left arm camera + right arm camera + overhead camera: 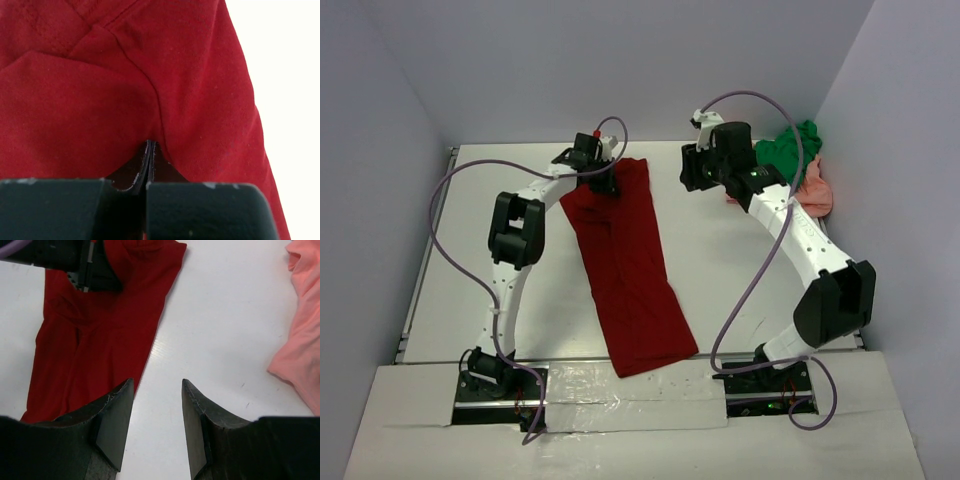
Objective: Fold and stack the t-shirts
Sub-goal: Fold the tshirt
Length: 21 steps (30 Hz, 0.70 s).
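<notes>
Left gripper (150, 151) is clamped on a fold of the dark red t-shirt (630, 270) at its far end, jaws pressed together. Right gripper (157, 385) is parted and holds nothing (it hovers over bare desk (470, 250) just right of that cloth). The dark red t-shirt lies as a long strip down the desk centre. The green t-shirt (792, 148) is bunched in the far right corner, with the salmon-pink t-shirt (816, 192) touching its near side.

We are seeing a dark red t-shirt (630, 270) (plain) | bright green t-shirt (793, 148) | salmon-pink t-shirt (817, 192) | white table (460, 280)
</notes>
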Available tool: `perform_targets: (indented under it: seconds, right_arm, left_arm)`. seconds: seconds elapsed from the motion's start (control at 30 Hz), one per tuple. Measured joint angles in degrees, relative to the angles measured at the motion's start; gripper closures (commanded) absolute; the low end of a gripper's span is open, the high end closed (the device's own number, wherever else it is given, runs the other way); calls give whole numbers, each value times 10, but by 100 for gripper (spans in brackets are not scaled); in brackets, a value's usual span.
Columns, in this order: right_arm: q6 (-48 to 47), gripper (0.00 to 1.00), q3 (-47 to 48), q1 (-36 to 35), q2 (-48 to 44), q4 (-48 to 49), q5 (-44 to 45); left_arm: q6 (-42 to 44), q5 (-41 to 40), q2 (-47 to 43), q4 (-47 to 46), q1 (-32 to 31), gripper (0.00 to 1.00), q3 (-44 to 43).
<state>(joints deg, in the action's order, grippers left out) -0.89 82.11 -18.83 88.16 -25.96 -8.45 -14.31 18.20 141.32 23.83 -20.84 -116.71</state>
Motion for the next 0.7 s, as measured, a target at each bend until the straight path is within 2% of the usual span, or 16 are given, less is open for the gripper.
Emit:
perform_targets:
  seconds: [0.4,0.7]
  right_arm:
    - [2,48,0,14,-45,-4,-15]
    - [4,48,0,16,-56,-5,-22]
  left_arm:
    - [22,-33,96,10,0,100,-162]
    - [43,-71,107,-46,0,100,-169]
